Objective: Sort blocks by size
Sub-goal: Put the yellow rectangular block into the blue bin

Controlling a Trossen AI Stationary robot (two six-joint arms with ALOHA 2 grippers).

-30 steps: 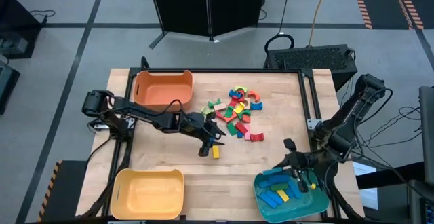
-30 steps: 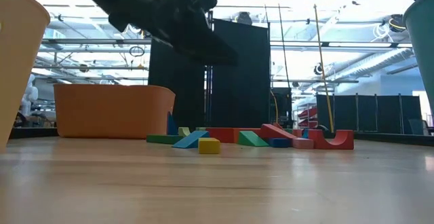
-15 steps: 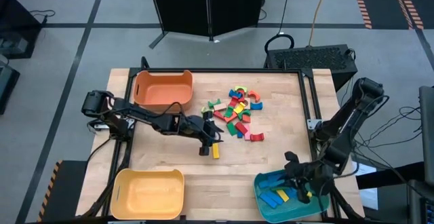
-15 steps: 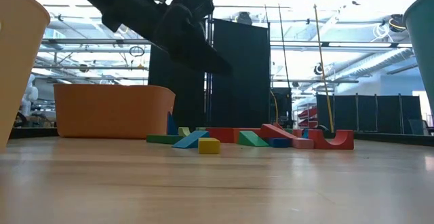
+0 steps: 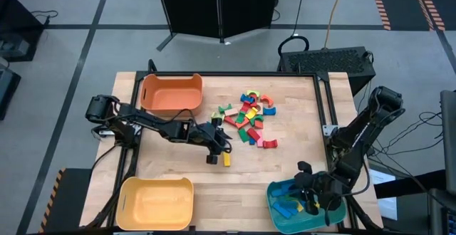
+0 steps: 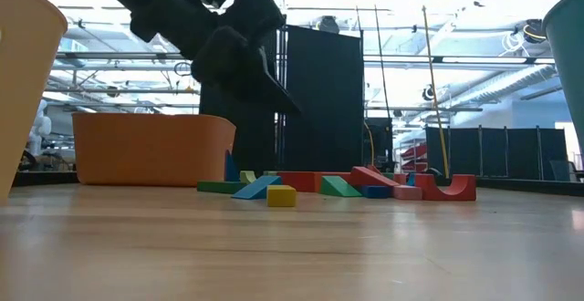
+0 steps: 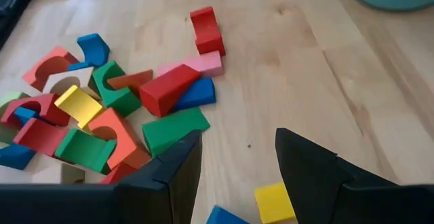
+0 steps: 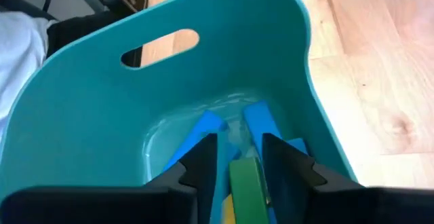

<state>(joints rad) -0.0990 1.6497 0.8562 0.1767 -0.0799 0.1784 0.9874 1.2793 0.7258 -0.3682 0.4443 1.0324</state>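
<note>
— Right gripper (image 8: 234, 157)?
— Low in the teal bin (image 5: 274, 191) at the lower right of the high view, fingers around a green block (image 8: 247, 180); a true pinch or not, I cannot tell.
— Left gripper (image 5: 218, 154)?
— Mid-frame in the high view, fingers spread, empty, above a yellow oblong block.
— The blocks (image 5: 247, 118)?
— Heaped at centre, right of the orange bin (image 5: 171, 94). The yellow bin (image 5: 156, 203) sits lower left.

Three bins are sitting on the table: one orange bin (image 5: 171, 94), one yellow bin (image 5: 156, 203) and one teal bin (image 5: 303, 205). Roughly two dozen blocks (image 5: 247, 118) are lying about, too crowded for exact counting.
</note>
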